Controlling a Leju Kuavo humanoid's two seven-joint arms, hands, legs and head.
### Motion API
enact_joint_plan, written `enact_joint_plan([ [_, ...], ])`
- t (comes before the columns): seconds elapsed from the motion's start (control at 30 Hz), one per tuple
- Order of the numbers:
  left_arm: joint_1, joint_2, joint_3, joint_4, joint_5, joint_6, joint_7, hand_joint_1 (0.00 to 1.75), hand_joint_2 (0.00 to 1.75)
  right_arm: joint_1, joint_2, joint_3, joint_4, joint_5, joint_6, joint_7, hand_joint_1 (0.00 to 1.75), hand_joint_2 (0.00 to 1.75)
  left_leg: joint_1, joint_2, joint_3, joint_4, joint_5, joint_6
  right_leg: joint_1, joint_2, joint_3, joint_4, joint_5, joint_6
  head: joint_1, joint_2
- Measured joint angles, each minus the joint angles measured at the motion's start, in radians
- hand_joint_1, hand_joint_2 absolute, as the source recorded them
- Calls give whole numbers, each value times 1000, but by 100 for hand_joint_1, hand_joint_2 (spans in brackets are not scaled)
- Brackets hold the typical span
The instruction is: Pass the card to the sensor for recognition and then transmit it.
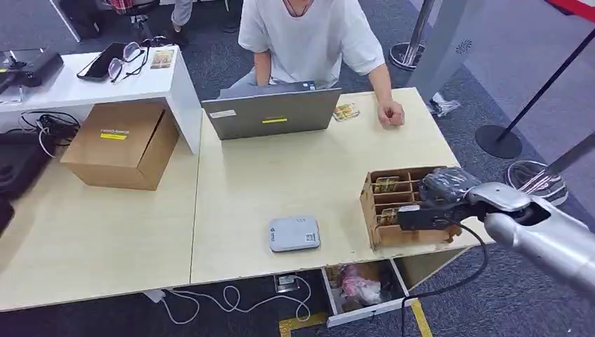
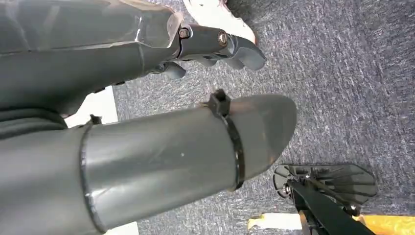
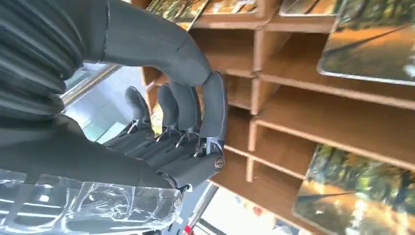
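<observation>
I see my right hand [image 1: 429, 208] reaching into the wooden card rack [image 1: 393, 210] at the table's right edge, fingers [image 3: 188, 105] curled close together with no card [image 3: 364, 193] visibly pinched, cards resting in the compartments, the grey sensor [image 1: 295, 234] lying well apart.

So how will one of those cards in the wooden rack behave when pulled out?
The cards look thin, flat and glossy, so probably stiff, light and somewhat slippery. They lean in deep compartments of the wooden rack, so the right robot hand likely must slide one out.
</observation>
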Motion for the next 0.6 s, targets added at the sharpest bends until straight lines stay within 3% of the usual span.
enact_joint_plan([
  [0.33, 0, 0, 16, 1, -3, 7, 0, 0, 0, 0, -38, -39, -65, -16, 0, 12, 138, 175, 0, 0, 0, 0, 0, 0, 0, 0, 0, 0, 0, 0, 0, 0],
  [0.4, 0, 0, 17, 1, -3, 8, -1, 0, 0, 5, -53, -47, -81, -19, -2, 15, 129, 175, 0, 0, 0, 0, 0, 0, 0, 0, 0, 0, 0, 0, 0, 0],
  [0.6, 0, -2, 23, 3, -9, 9, -3, 0, 0, 40, -104, -81, -136, -36, -13, 27, 127, 175, 0, 0, 0, 0, 0, 0, 0, 0, 0, 0, 0, 0, 0, 0],
])
